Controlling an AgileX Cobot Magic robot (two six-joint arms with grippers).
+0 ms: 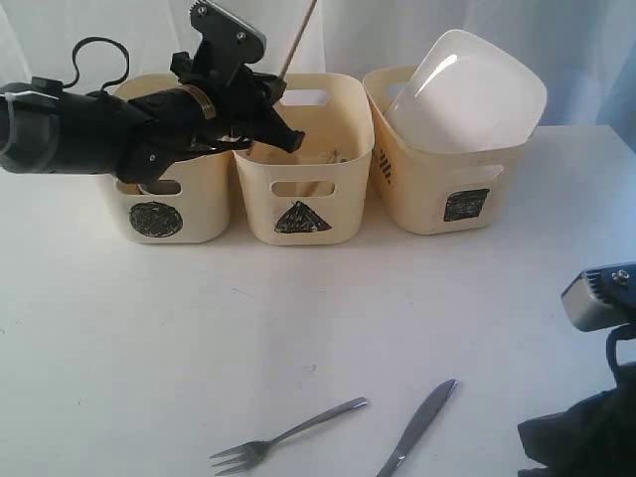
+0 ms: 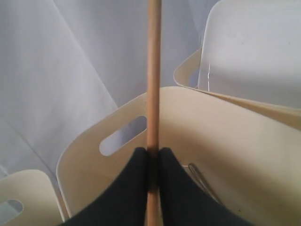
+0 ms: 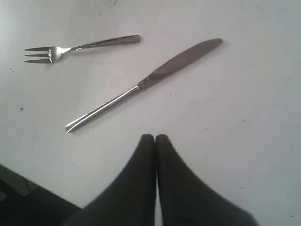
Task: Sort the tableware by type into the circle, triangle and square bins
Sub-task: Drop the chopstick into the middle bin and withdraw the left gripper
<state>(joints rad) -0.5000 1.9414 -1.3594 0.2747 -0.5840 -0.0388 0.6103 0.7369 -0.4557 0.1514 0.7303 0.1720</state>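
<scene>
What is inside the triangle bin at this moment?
A thin steel utensil leans on the inner wall of the triangle bin, and the left hand holds a wooden chopstick above it. The bin's floor is hidden by the hand.

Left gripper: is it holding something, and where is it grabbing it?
Yes: the left gripper pinches a thin wooden chopstick low on its shaft, the rest sticking up.

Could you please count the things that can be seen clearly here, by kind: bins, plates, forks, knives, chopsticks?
3 bins: circle bin, triangle bin, square bin
1 plate, in the square bin
1 fork
1 knife
1 chopstick, held by the left gripper
Total: 7
</scene>
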